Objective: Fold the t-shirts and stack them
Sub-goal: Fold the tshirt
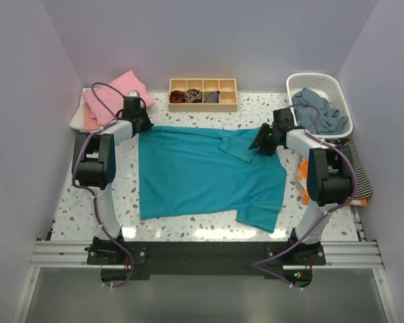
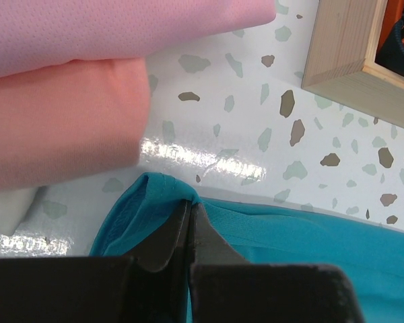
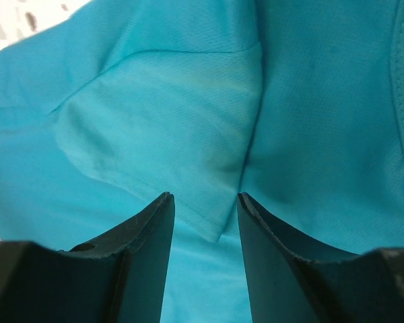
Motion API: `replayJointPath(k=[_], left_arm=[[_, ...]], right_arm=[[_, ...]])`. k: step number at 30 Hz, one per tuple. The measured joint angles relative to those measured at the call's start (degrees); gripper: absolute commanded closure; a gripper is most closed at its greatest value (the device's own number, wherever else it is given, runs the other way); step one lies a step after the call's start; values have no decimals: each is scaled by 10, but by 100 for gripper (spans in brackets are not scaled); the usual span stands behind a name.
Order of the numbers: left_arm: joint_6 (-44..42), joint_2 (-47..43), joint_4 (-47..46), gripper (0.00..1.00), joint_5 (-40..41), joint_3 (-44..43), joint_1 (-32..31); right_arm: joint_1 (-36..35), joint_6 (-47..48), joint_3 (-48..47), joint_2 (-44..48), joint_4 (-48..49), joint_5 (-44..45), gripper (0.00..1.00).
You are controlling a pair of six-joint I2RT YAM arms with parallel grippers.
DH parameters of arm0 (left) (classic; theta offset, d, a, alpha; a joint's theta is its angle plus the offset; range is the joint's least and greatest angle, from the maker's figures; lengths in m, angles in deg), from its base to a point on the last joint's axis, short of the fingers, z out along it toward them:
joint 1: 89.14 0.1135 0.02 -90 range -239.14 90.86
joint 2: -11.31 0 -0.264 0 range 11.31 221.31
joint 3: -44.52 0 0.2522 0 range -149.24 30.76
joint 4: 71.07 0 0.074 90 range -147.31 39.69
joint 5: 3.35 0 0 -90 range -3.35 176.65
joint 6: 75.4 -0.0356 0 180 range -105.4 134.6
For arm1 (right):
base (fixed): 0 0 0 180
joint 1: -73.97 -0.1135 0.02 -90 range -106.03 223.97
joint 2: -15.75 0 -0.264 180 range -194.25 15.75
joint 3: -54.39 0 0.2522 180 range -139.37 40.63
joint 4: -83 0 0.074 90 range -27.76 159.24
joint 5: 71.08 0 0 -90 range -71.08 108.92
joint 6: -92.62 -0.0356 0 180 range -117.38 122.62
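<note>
Locate the teal t-shirt (image 1: 202, 176) spread flat over the middle of the bench (image 1: 67, 208), with one sleeve (image 3: 165, 121) turned in over the body at the far right corner of the cloth.

Locate the left pincer (image 2: 190, 207) at the far left corner of the cloth: pressed together, pinching a raised ridge of teal fabric. Read this grip as the lifting point for a fold, since the cloth peaks up into the tips.

Locate the right pincer (image 3: 203, 198) over the far right corner: half spread, one finger on either side of the free edge of the turned-in sleeve, nothing pinched yet. Treat this as the approach to a matching grip, probably so that both far corners can travel together.

Find the folded stack (image 1: 118, 97), pink over peach and white, at the far left corner of the bench, near the left pincer and apart from the teal cloth. Judge it to be the destination once folding is done.
</note>
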Motion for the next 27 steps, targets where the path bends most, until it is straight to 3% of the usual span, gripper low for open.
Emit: replayJointPath(k=[6,18,21,25,27], left_arm=[[0,-1,0,100,0,0,0],[0,-1,0,100,0,0,0],[0,-1,0,100,0,0,0],[0,-1,0,100,0,0,0],[0,-1,0,100,0,1,0]], right_arm=[[0,2,0,-22,-10,17,53],[0,2,0,-25,15,19,62],[0,3,0,-30,21,16,68],[0,5,-3,-42,24,7,93],[0,7,-3,-46,27,6,99]])
